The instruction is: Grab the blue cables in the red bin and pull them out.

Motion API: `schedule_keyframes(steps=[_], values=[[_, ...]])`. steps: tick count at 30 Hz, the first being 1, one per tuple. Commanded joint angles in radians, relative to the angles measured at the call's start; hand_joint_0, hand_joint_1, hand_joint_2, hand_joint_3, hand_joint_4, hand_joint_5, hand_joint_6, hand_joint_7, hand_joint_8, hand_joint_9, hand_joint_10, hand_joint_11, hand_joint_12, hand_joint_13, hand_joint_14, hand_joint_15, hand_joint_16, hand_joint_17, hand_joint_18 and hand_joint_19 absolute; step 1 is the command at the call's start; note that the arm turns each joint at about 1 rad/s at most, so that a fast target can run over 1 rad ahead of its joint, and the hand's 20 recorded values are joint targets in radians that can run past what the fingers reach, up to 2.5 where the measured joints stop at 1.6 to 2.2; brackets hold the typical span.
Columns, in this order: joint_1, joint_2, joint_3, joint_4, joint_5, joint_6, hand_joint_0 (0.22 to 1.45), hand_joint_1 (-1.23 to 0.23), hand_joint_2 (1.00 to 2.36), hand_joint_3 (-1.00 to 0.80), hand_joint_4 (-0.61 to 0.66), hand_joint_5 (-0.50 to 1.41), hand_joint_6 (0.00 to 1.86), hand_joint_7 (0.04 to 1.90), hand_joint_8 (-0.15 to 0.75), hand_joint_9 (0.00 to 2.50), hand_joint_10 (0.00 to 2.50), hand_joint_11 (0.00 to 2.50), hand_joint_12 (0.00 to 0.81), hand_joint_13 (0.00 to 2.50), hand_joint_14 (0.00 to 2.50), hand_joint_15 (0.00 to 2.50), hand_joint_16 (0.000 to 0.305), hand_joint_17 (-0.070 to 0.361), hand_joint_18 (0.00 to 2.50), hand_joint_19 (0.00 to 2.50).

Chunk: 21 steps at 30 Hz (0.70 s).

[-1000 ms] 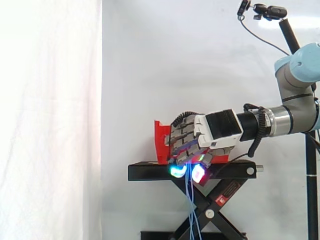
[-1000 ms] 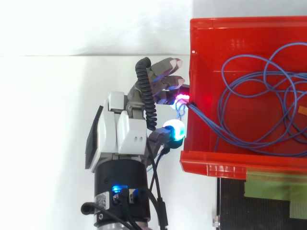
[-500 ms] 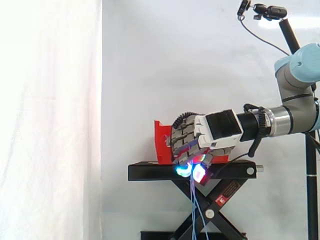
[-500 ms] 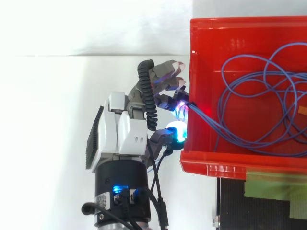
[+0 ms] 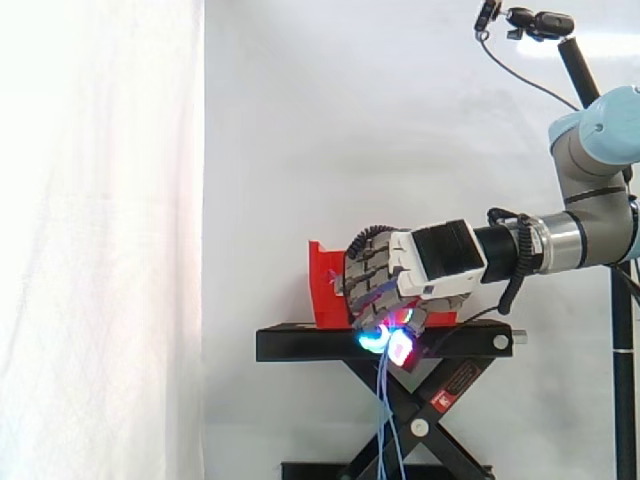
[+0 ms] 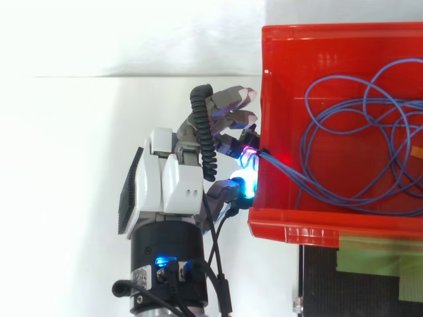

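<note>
While its fingers [image 6: 228, 100] are clenched around some strands of the blue cables [image 6: 344, 125], the hand [image 6: 173, 185] sits against the left wall of the red bin [image 6: 297, 228]. Most loops lie inside the bin; the grasped strands hang down before the black stand [image 5: 300, 343].

Your hand [image 6: 173, 181] wears white, blocky shells over its back, with a black ribbed panel down one side. Its fingers [image 6: 228, 100] are dark grey metal links, and the fingertips [image 6: 243, 185] glow — cyan on one, magenta-red on others. Behind the hand you have a black cylindrical wrist [image 6: 165, 246] carrying a small blue light. After that comes the arm [image 5: 560, 241]: a silver tube ringed in black, running into a grey joint with a pale blue cap [image 5: 612, 122].
</note>
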<state>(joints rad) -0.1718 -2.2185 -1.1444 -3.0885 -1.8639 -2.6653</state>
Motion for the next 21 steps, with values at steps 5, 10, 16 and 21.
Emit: schedule_keyframes(steps=[5,10,16,21], values=[[0.000,0.000,0.000,-0.019,0.000,-0.020,0.90,-0.75,1.00,-1.00,0.02,0.85,0.85,0.71,0.224,0.92,0.02,0.61,0.301,0.77,0.01,0.38,0.037,0.083,0.67,0.44],[0.006,0.000,0.000,-0.030,0.000,-0.025,0.91,-0.74,1.00,-1.00,0.03,0.83,0.93,0.68,0.229,0.93,0.02,0.61,0.302,0.77,0.02,0.37,0.037,0.084,0.67,0.44],[0.015,0.002,0.000,-0.032,-0.001,-0.017,0.91,-0.74,1.00,-1.00,0.02,0.82,0.97,0.66,0.233,0.93,0.02,0.60,0.305,0.77,0.01,0.38,0.037,0.084,0.68,0.44],[0.028,0.002,0.002,-0.032,0.002,0.057,0.91,-0.74,1.00,-1.00,0.02,0.82,0.98,0.65,0.230,0.92,0.02,0.61,0.304,0.77,0.02,0.38,0.037,0.084,0.68,0.44]])
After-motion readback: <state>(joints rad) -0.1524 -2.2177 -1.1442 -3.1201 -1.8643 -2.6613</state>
